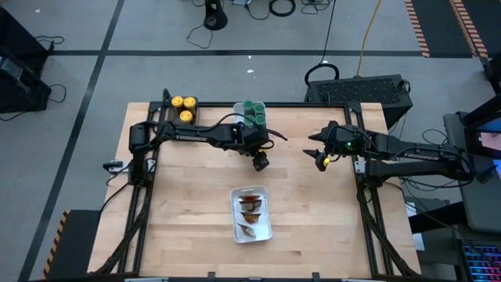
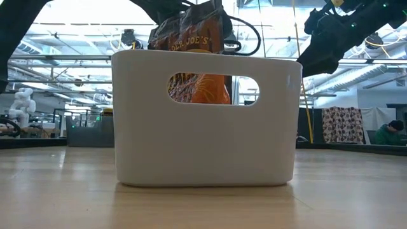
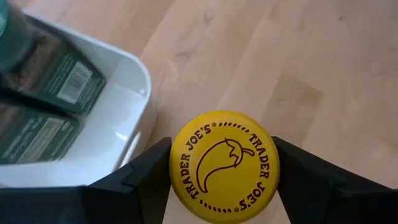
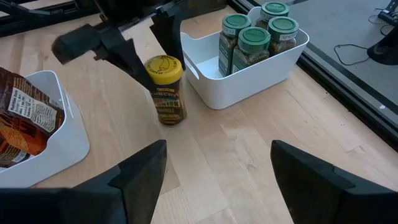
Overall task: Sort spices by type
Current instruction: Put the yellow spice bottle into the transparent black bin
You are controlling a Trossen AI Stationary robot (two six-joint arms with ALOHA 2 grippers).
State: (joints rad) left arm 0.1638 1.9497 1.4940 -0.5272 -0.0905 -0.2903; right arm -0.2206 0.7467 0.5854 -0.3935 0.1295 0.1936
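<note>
left gripper (image 1: 261, 161) sat beside green-lidded jars (image 1: 254, 110), right gripper (image 1: 321, 160) hovered apart, packets (image 1: 250, 210) lay in white bin (image 1: 268, 232)

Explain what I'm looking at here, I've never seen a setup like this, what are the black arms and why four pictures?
These are two robot arms at a wooden table, sorting spices by type. One picture looks straight down, one looks level across the tabletop, and two come from cameras on the arms' wrists.

The left gripper has its fingers on either side of a yellow-lidded jar that is held above the table beside the white bin of green-lidded jars. It grips the jar. The right gripper waits open nearby, holding nothing.

Other yellow-lidded jars sit in a dark tray at the far left corner. A second white bin holds brown-orange packets; it fills the low view.
</note>
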